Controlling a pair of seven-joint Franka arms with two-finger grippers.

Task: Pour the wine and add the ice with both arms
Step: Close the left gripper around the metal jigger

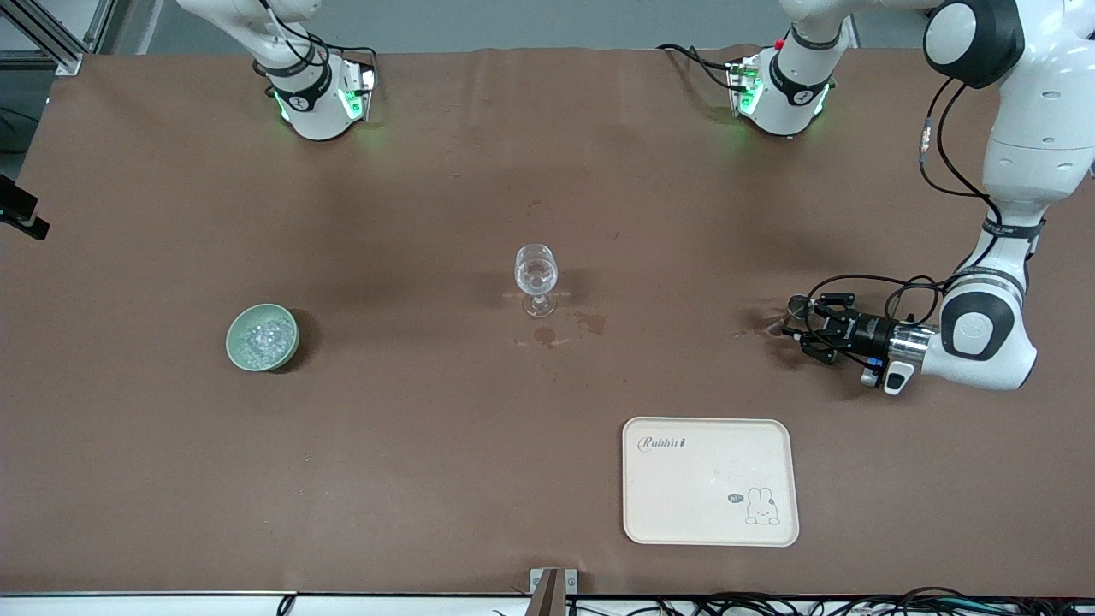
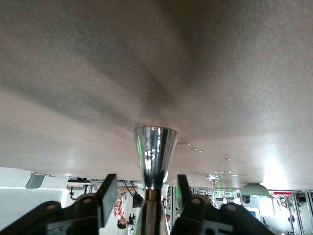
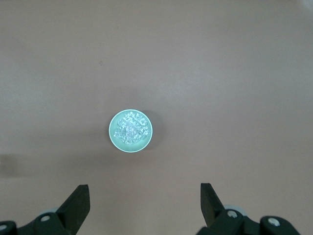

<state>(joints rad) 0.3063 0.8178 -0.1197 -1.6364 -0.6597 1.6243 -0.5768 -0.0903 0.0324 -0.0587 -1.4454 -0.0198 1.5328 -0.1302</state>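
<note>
A brown worktop [image 1: 428,445], a pale green bowl [image 1: 237,351] and a cream tray [image 1: 684,505] printed with a rabbit are seen.

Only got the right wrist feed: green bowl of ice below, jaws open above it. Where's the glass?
Observer: The stemmed glass stands mid-table, apart from the bowl, toward the left arm's end from it.
Operator: Left arm?
Observer: The left gripper lies sideways, low over the table at its own arm's end, pointing toward the glass.
Operator: Holding anything?
Observer: The left wrist view shows a shiny metal cone between its jaws, which stand open with gaps on both sides.
</note>
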